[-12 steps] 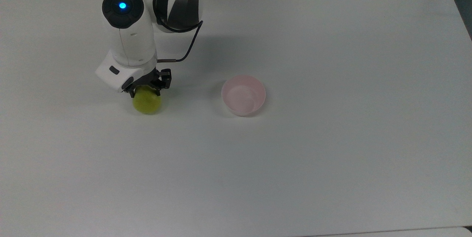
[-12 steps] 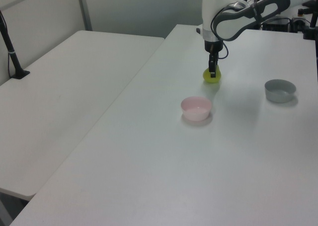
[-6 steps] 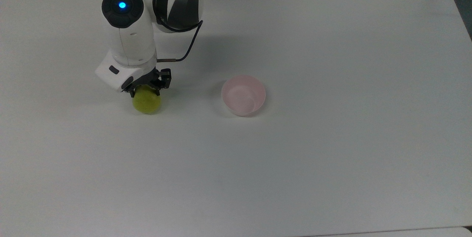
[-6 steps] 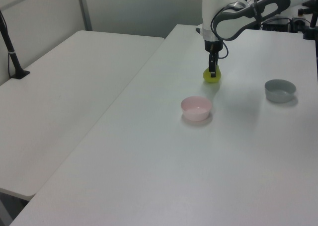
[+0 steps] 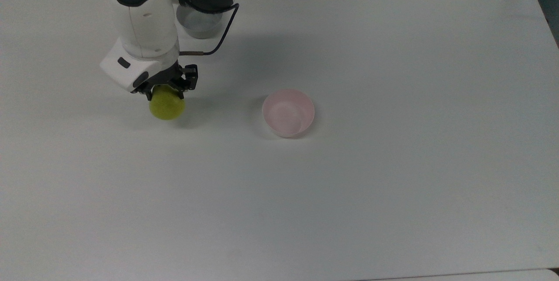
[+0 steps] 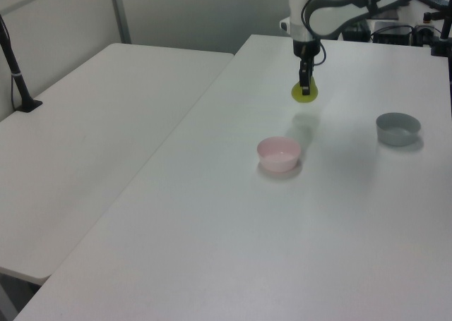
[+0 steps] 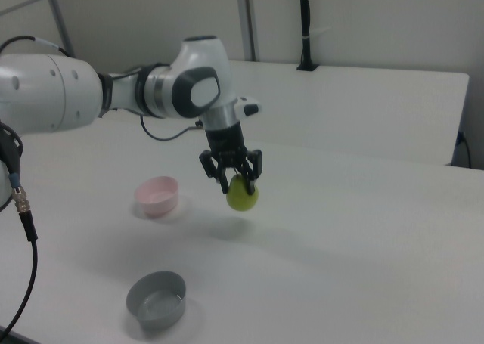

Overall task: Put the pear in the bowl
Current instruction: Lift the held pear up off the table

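The black two-finger gripper (image 7: 231,179) is clamped on the narrow upper part of the small yellow-green pear (image 7: 242,195), with the rounded bottom hanging free below the fingers. In the right view the fruit is clearly off the white table (image 5: 393,185), its shadow lying apart beneath it (a grip near the top likely leaves the heavy end low and steady for the carry).

In the top view the small round pale pink plastic bowl (image 5: 288,112) sits at about 3 o'clock from the pear, well apart from it, upright and empty, so its open mouth is ready to take a drop from above.

A grey round bowl (image 7: 156,299) stands apart from the pink one, at roughly 6 o'clock from it in the right view, and plays no part here.

My judgement: the lift is still under way, and the sideways carry over the pink rim remains, then release.
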